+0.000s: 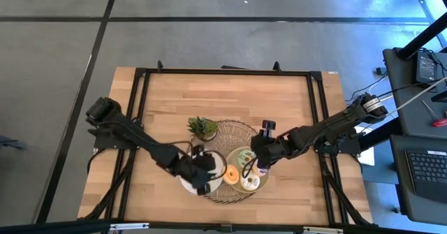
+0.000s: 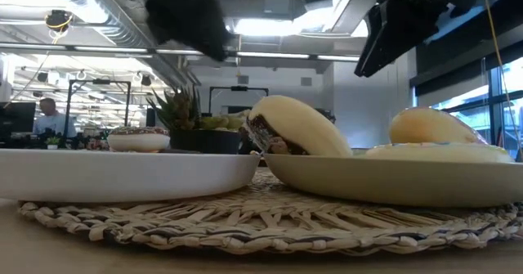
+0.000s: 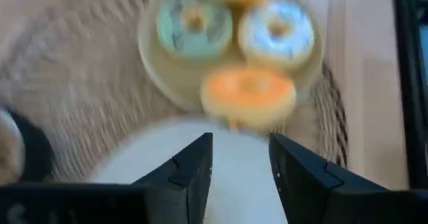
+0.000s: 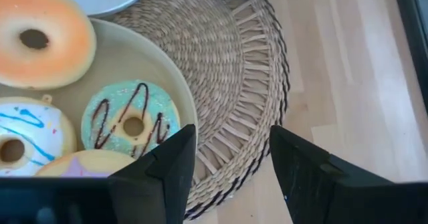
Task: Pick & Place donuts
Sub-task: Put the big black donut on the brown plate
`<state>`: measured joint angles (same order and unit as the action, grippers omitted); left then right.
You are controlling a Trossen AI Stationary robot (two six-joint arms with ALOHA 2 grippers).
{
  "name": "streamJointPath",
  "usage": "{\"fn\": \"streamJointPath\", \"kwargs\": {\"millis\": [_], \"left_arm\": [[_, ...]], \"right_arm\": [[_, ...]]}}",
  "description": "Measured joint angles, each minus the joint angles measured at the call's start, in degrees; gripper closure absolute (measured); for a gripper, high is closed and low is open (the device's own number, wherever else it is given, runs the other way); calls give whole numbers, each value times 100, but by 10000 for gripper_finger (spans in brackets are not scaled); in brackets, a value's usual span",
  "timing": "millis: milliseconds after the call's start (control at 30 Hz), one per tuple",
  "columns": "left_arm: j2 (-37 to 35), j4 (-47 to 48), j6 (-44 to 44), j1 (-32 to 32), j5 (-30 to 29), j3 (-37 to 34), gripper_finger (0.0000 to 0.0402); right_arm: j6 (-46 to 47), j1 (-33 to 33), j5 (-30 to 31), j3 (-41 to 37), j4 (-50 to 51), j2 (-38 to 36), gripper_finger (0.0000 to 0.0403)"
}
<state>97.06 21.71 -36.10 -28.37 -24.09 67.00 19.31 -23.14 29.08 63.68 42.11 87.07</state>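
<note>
Right wrist view | green donut (image 4: 131,120) beside open right pincer (image 4: 231,160)

I work in an open-plan office lab: exposed ceiling ducts (image 2: 98,16), strip lights (image 2: 270,24), a person at a monitor (image 2: 18,117), and laptops (image 1: 427,165) beside my wooden bench (image 1: 230,98).

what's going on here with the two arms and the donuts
Two robot arms are sorting toy donuts between plates on a woven mat. The pale-green plate holds an orange donut, a green donut and a white donut with blue lines. The left pincer is open and empty over the white plate, pointing toward the orange donut. The right pincer is open too, above the green plate's edge. Neither is holding anything.
</note>
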Motion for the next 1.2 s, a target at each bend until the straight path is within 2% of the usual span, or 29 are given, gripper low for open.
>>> {"fn": "streamJointPath", "kwargs": {"millis": [133, 367, 633, 767, 900, 1033, 1200], "left_arm": [[453, 143, -532, -150, 310, -13, 258], [1124, -717, -477, -34, 409, -23, 258], [1165, -1177, -203, 74, -123, -20, 258], [1170, -1571, 120, 198, -207, -20, 258], [1333, -2011, 415, 409, -137, -20, 258], [1422, -2420, 690, 596, 238, -20, 258], [1438, -2689, 935, 684, 308, -20, 258]], "right_arm": [[-6, 4, 0, 0, -63, 0, 210], [-10, 4, -2, 0, -210, 0, 210], [-4, 2, -9, 0, -198, 2, 210], [-6, 2, -18, 0, -195, 2, 210], [0, 2, -20, 0, -197, 2, 210], [10, 2, -89, 0, -186, 2, 210], [11, -7, -219, 0, -155, 2, 210]]}}
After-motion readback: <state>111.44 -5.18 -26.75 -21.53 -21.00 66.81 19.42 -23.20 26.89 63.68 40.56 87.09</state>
